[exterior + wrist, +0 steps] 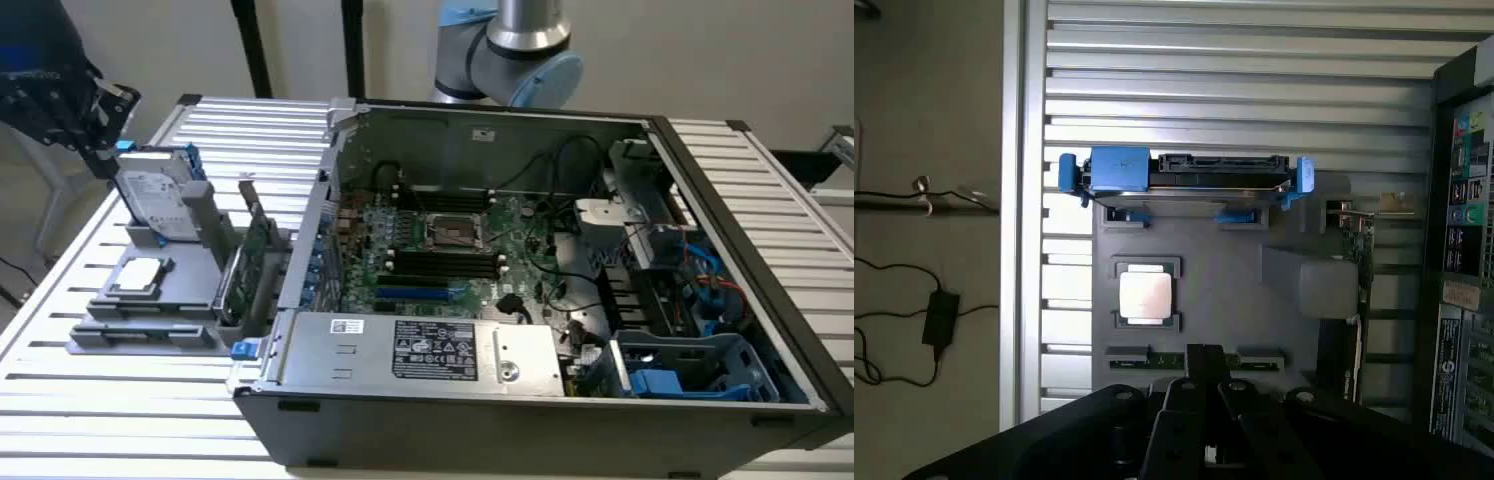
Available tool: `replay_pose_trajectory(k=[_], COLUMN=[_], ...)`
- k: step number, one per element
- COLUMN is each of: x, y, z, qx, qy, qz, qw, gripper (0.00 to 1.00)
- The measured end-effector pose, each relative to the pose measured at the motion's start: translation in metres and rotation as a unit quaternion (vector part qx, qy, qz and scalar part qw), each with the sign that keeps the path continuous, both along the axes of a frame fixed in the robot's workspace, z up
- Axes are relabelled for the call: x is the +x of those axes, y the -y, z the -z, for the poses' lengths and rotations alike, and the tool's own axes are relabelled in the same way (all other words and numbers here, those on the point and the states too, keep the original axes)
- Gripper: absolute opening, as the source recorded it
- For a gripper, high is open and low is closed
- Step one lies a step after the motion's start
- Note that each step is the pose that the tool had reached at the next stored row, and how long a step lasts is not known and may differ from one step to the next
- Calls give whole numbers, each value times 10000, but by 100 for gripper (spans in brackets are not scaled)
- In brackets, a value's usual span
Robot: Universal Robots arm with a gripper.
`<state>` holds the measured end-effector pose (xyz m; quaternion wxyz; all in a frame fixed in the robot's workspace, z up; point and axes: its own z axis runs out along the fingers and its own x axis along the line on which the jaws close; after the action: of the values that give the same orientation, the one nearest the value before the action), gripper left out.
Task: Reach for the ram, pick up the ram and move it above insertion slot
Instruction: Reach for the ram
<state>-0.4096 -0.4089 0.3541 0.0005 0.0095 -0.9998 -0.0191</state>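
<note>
Ribbed aluminium slat table [1254, 90] | thin green ram [1166, 358] in grey tray [1234, 300] | black end effector [1204, 365] overhead, shut

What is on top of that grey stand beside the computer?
The grey stand holds a hard drive standing on edge, a square chip lying flat, a thin green memory stick and a wider green card. The claw covers the stick's middle.
</note>
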Motion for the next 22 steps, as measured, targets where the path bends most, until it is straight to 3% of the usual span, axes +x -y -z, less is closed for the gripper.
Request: replay_pose_trajectory(k=[13,16,22], x=[1,1,8], y=[12,100,369], z=[-1,-1,0], qx=[0,0,0], qy=[-1,-1,0], qz=[0,0,-1], qw=[10000,10000,10000], gripper=[11,11,11])
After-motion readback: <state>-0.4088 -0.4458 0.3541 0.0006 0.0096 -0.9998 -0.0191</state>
